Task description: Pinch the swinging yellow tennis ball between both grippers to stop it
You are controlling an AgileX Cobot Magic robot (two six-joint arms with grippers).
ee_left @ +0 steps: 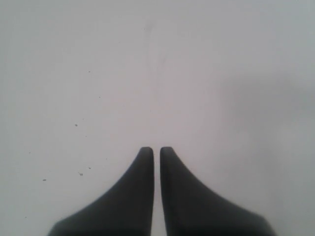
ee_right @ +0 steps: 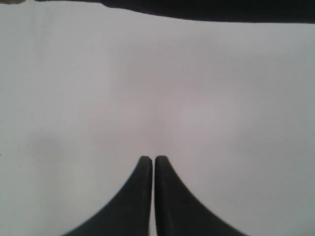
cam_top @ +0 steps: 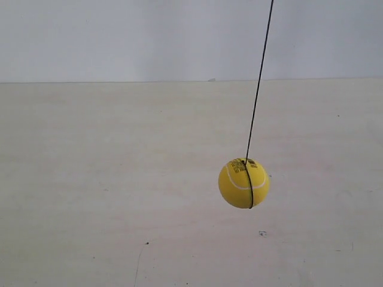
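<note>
The yellow tennis ball (cam_top: 243, 183) hangs on a thin dark string (cam_top: 258, 81) above the pale table, right of the middle of the exterior view. It shows a white seam, a black band and a dark label. Neither arm appears in the exterior view. In the left wrist view my left gripper (ee_left: 156, 150) is shut, its black wedge fingers nearly touching, nothing between them, over bare pale surface. My right gripper (ee_right: 153, 159) is likewise shut and holds nothing in the right wrist view. The ball shows in neither wrist view.
The pale wooden table (cam_top: 90, 179) runs back to a plain light wall (cam_top: 119, 36). A few small dark specks (ee_left: 76, 125) mark the surface. A dark edge (ee_right: 211, 10) crosses one border of the right wrist view.
</note>
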